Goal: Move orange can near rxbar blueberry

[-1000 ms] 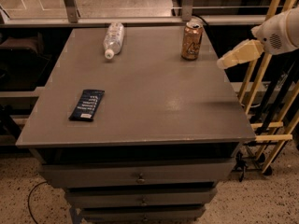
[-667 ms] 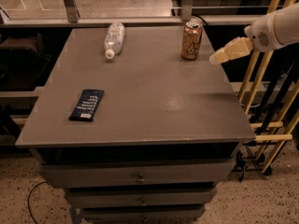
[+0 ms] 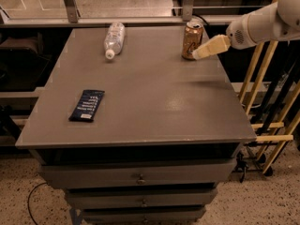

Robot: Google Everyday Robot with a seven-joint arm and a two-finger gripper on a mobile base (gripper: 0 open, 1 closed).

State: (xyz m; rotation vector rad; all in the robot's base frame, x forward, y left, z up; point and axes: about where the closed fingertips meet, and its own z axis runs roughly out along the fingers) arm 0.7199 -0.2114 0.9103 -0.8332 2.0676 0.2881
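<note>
Change from earlier frames: the gripper [image 3: 198, 55] has come leftward from farther right; it now sits at the lower right side of the orange can [image 3: 192, 40]. Whether it touches cannot be told.
Gripper opening: cannot be told from this view.
Arm [image 3: 262, 25]: white, entering from the upper right.
Unmoved items: can, bar and bottle lie where they lay before.
Orange can: upright at the far right of the table [image 3: 154, 97].
Rxbar blueberry [image 3: 87, 105]: flat near the left edge, well apart from the can.
Plastic bottle [image 3: 114, 39]: clear, on its side at the far centre-left, cap toward the near side.
Surface: grey matte top over a stack of drawers [image 3: 140, 177].
Room: speckled floor [image 3: 262, 196]; pale wooden rods [image 3: 262, 88] lean at right; a metal rail [image 3: 126, 18] runs behind.
Writing: white lines on the wrapper and pale marks on the can, none legible.
</note>
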